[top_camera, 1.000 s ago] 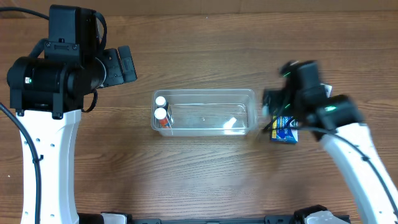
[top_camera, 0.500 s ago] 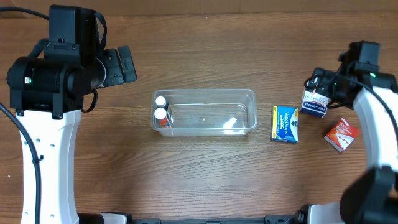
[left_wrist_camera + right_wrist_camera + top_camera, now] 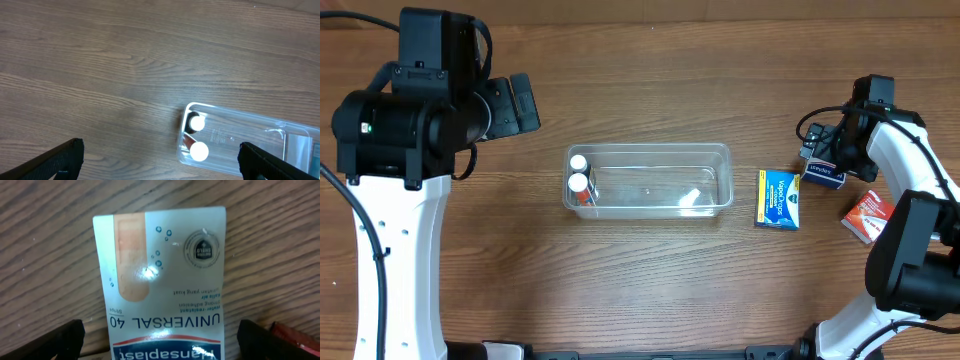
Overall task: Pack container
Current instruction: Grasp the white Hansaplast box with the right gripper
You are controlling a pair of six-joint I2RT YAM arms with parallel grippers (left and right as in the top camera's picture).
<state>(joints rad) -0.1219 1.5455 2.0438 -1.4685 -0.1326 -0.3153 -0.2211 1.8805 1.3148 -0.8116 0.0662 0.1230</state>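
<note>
The clear plastic container [image 3: 650, 181] lies at the table's middle with two white-capped bottles [image 3: 579, 175] at its left end; it also shows in the left wrist view [image 3: 240, 142]. A white and blue plaster box [image 3: 162, 280] lies flat on the table at the right [image 3: 825, 170]. My right gripper [image 3: 160, 342] is open, its fingers either side of that box, close above it. A blue and yellow box [image 3: 778, 199] and a red box [image 3: 869, 217] lie nearby. My left gripper [image 3: 160, 160] is open and empty, high above the table left of the container.
The red box's corner shows at the lower right of the right wrist view [image 3: 295, 337]. Bare wooden table [image 3: 650, 80] surrounds the container.
My right arm swung from beside the container's right end out to the far right and settled over the white and blue box. The left arm has not moved.
</note>
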